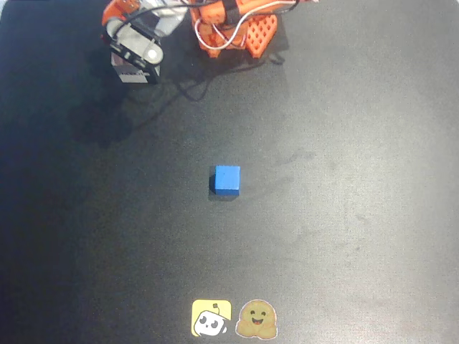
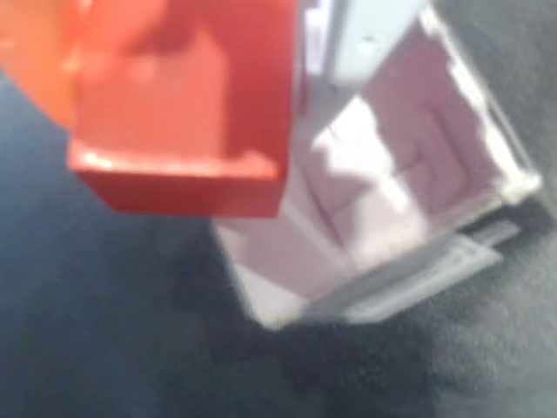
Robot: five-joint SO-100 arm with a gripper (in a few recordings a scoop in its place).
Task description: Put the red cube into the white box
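In the wrist view the red cube (image 2: 178, 131) hangs close to the camera, blurred, between an orange finger (image 2: 35, 61) and a pale one (image 2: 357, 30). My gripper (image 2: 191, 52) is shut on it. Just below and to the right lies the white box (image 2: 383, 183), its open inside facing up; the cube is over the box's left rim, above the floor of the box. In the overhead view my arm (image 1: 136, 39) reaches over the top left of the mat and covers most of the white box (image 1: 136, 74), whose dark label strip shows beneath the wrist.
A blue cube (image 1: 227, 179) sits alone in the middle of the black mat (image 1: 344, 215). The arm's orange base (image 1: 244, 29) stands at the top edge. Two stickers (image 1: 233, 319) lie at the bottom edge.
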